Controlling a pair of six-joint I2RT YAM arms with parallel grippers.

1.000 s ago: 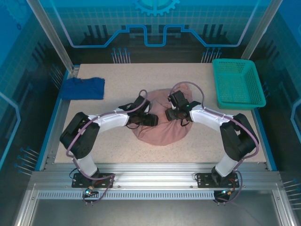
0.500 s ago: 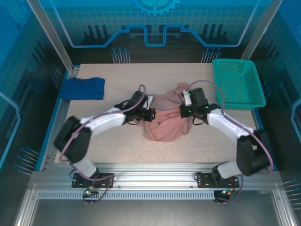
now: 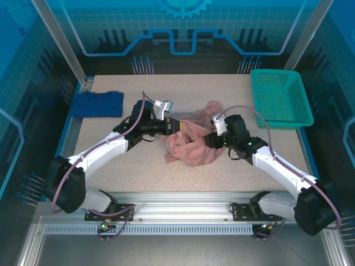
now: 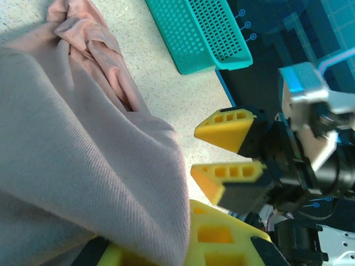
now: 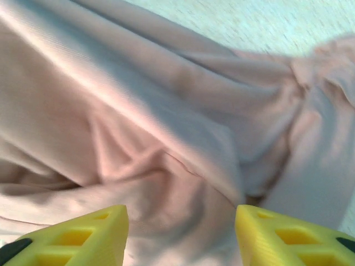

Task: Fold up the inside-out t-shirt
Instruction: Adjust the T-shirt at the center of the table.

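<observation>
Well above the table (image 3: 111, 160) the left gripper (image 3: 175, 126) pinches the bunched inside-out t-shirt (image 3: 191, 147) while the right gripper (image 5: 178, 216) gapes empty: likely spreading it out, next needing a right-side hem grasp.

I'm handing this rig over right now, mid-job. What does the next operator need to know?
Grippers: the left gripper is shut on a bunch of the inside-out t-shirt. The right gripper is open at the shirt's other side, holding nothing.
Things: the rest of the shirt lies crumpled mid-table between the grippers. The dark blue cloth is far left, the green basket far right.
Done: no fold yet.
Left: spread it flat, then fold.
</observation>
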